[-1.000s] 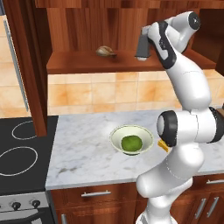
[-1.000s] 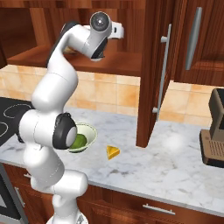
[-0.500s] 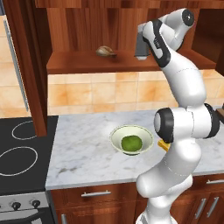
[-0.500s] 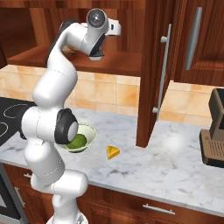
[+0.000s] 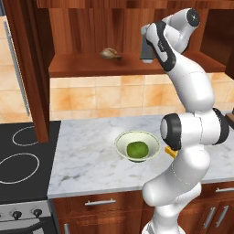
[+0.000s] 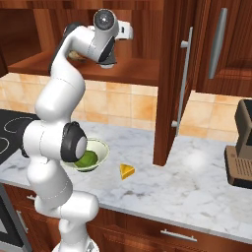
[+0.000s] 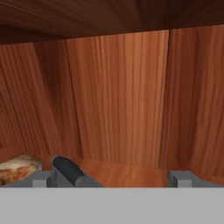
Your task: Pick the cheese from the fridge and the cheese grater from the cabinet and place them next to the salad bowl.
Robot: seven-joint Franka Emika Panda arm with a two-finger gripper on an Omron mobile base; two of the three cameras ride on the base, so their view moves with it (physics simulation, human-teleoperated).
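The dark grey cheese grater (image 5: 146, 51) stands on the shelf of the reddish-brown cabinet (image 5: 91, 66). My gripper (image 5: 147, 38) is open right at its top. In the hand view the grater's dark handle (image 7: 68, 169) lies between my fingertips (image 7: 41, 178), close to the left one, with my gripper (image 7: 111, 179) facing the cabinet's back wall. The yellow cheese (image 6: 127, 171) wedge lies on the marble counter just right of the salad bowl (image 6: 98, 153). The bowl (image 5: 137, 145) holds a green ball of salad. The fridge is out of view.
A brown rounded lump (image 5: 110, 54) sits on the shelf left of the grater, also (image 7: 17, 168). An open cabinet door (image 6: 170, 83) hangs right of the shelf. A black stovetop (image 5: 20, 160) is at the left, a dark coffee machine (image 6: 241, 147) at the right.
The hand has slid a little leftward along the shelf and closer over the grater. Its jaws have stayed open; bowl and cheese have not moved.
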